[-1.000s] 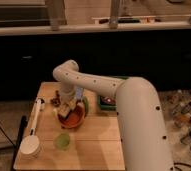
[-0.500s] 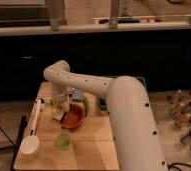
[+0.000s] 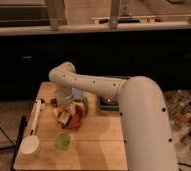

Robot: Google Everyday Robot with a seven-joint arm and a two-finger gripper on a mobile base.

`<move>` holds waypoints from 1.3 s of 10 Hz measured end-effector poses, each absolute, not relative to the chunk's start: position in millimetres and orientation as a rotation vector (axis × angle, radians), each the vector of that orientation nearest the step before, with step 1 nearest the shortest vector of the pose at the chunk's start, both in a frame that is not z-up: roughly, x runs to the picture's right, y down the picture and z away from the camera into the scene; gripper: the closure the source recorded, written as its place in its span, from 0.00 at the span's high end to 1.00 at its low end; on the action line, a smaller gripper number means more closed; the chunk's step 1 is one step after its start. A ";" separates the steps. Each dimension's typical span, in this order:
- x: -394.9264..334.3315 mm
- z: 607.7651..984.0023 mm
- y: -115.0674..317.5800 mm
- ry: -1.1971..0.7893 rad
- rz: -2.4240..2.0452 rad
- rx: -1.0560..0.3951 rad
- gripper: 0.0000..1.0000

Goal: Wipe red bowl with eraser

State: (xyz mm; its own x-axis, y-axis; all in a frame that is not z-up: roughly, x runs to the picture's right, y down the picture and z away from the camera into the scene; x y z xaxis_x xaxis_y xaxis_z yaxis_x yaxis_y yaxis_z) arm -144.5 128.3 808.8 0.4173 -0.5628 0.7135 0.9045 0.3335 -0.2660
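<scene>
Item: hand (image 3: 64, 114), at the end of the white arm (image 3: 89, 87), lowered over the left rim of the red bowl (image 3: 78, 118). It is closed. Item: eraser (image 3: 61, 117), judged to be the pale tan block at the hand's tip, against the bowl's left edge. Item: red bowl, left of centre on the desk (image 3: 99, 145), directly beneath the wrist. Hazards, by judgement: sideways pressure on the rim may tip or slide the bowl, which nothing steadies; a slide forward would meet the green cup (image 3: 63, 141) near its front; a loose hold would drop the eraser into the dish. Surface: pale wooden desk, carrying a white long-handled tool (image 3: 35, 117) along the left, a blue-grey block (image 3: 78, 94) behind the bowl, and a dark tray (image 3: 109, 104) to the right. Room: dim, dark cabinet fronts behind, bottles (image 3: 189, 120) low at right.
</scene>
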 end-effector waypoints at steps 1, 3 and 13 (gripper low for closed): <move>-135.6 807.3 128.1 -0.550 -1.007 -0.720 0.00; -123.2 812.1 122.1 -0.527 -0.961 -0.726 0.00; -165.2 855.2 94.0 -0.556 -1.038 -0.759 0.00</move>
State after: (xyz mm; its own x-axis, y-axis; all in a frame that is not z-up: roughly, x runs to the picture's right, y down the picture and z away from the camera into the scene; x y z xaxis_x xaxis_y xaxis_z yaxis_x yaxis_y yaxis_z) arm -165.2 94.0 855.2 0.4131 -0.5516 0.7246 0.9088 0.3002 -0.2896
